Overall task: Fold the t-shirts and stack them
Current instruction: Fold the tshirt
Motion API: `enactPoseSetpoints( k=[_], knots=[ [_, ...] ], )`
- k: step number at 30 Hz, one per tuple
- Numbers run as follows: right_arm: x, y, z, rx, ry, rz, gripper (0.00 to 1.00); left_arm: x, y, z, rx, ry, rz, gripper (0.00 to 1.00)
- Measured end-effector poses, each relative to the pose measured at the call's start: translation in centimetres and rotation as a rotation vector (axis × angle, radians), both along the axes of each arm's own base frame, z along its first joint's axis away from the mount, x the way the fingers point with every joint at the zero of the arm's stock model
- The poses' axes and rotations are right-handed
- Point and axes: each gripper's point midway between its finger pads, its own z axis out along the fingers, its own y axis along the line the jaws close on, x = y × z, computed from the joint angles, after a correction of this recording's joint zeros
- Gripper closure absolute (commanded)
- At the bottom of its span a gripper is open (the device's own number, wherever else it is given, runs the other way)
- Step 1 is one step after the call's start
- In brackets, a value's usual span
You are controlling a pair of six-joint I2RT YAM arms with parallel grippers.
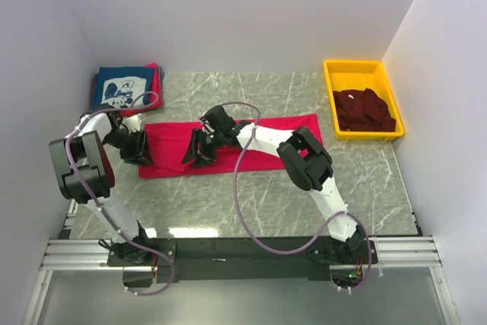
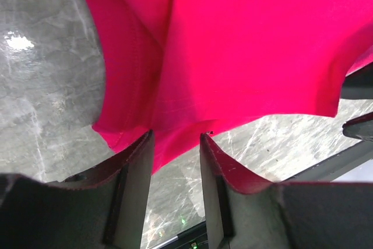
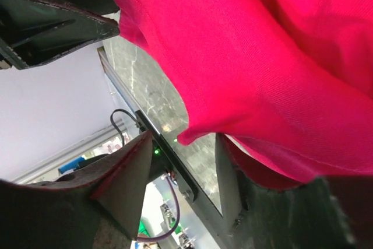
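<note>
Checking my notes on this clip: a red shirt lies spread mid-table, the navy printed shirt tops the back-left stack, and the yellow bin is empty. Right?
Not quite. The yellow bin is not empty: the top external view shows dark maroon shirts in it. The rest holds.

You have the spread t-shirt (image 1: 266, 138) lying across the middle of the table (image 1: 304, 188), running from 9 o'clock to 3 o'clock. The folded stack (image 1: 125, 87) sits in the far corner at 10 o'clock. The bin (image 1: 354, 68) stands at 2 o'clock, with the loose t-shirts (image 1: 365, 110) heaped in its near half. The left gripper (image 1: 141, 150) is at the spread t-shirt's 9 o'clock end, and the right gripper (image 1: 199, 150) is near it toward 3 o'clock.
</note>
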Motion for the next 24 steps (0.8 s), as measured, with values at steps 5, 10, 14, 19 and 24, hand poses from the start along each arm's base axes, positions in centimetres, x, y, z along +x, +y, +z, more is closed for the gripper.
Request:
enactPoseSetpoints(
  k=[5,10,14,19,24],
  knots=[
    [0.0,0.1,0.0,0.008,0.012,-0.001,0.57,0.3,0.1,-0.2,0.004,0.007,0.006,0.62],
    [-0.3,0.2,-0.1,0.018,0.025,0.001,0.59,0.7,0.0,-0.2,0.009,0.006,0.004,0.66],
    [-0.4,0.2,-0.2,0.018,0.038,0.000,0.52,0.8,-0.1,-0.3,0.010,0.007,0.000,0.67],
    [-0.5,0.1,-0.4,0.014,0.044,0.001,0.49,0.9,0.3,-0.3,0.035,0.009,0.002,0.59],
    [-1.0,-0.1,-1.0,-0.001,0.062,0.001,0.51,0.9,0.8,-0.6,0.065,0.020,0.006,0.56]
  ],
)
